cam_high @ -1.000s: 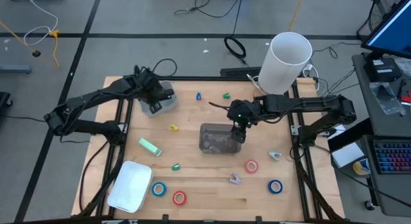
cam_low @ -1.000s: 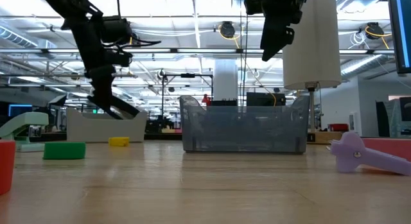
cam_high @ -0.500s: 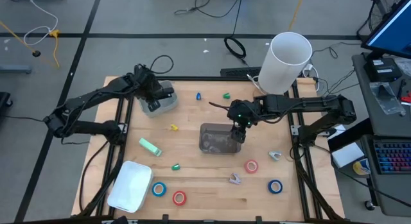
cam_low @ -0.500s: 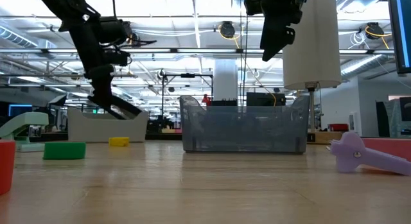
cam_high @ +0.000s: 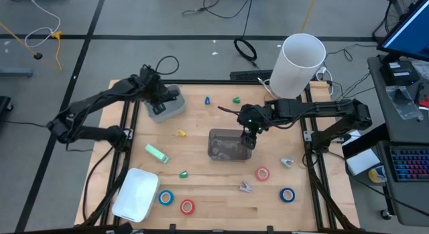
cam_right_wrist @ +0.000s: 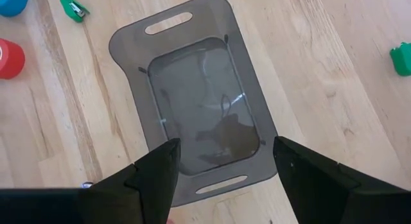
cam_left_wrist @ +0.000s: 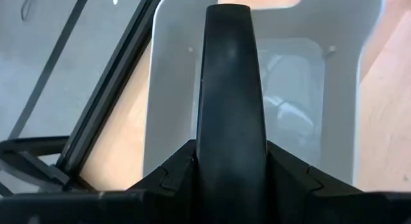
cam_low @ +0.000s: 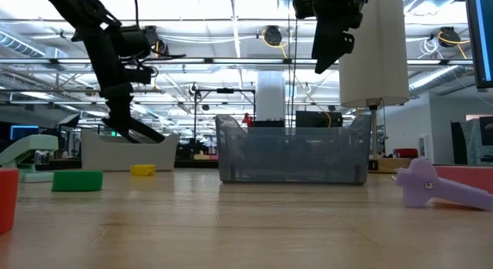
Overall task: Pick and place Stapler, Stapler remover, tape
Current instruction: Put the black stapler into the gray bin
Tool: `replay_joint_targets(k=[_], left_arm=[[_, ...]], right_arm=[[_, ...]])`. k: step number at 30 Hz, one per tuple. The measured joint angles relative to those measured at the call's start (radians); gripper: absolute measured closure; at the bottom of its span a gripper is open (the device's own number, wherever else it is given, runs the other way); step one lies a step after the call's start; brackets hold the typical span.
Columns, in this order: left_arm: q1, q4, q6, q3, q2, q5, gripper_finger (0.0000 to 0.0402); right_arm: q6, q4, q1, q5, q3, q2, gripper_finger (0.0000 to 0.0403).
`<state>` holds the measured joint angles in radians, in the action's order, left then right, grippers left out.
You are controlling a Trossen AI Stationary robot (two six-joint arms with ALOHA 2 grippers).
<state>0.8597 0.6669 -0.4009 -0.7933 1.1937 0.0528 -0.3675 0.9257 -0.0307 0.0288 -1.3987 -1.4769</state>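
Both grippers hovering — left gripper [cam_high: 159, 100] over white bin [cam_high: 169, 108], right gripper [cam_right_wrist: 225, 165] over grey bin [cam_right_wrist: 126, 47]

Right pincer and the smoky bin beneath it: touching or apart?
Apart. The low view shows the right pincer hanging well above the rim of the smoky bin, with open background between them.

- No words, labels, brand marks, numbers or signs can be read in any view.
- The tall white cylindrical bin [cam_high: 297, 65] shows a plain wall with no print.
- The grey translucent plastic tub [cam_right_wrist: 194, 102] bears no lettering.
- The blue monitor screen [cam_high: 410, 27] at the edge of the high view shows only colour, no legible text.
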Motion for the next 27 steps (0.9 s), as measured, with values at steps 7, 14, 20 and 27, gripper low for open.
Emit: replay_joint_targets(k=[7,14,20,27], left_arm=[[0.003,-0.050,-0.017,0.000,0.066,-0.001,0.0262],[0.016,-0.064,-0.033,-0.002,0.106,0.018,0.0262],[0.017,-0.070,-0.042,-0.002,0.108,0.038,0.0262],[0.017,-0.069,-0.066,-0.002,0.108,0.044,0.0256]], right_arm=[[-0.018,0.000,0.000,0.000,0.000,0.000,0.0161],[-0.018,0.000,0.000,0.000,0.000,0.000,0.0161],[-0.018,0.000,0.000,0.000,0.000,0.000,0.0161],[-0.018,0.000,0.000,0.000,0.000,0.000,0.0161]])
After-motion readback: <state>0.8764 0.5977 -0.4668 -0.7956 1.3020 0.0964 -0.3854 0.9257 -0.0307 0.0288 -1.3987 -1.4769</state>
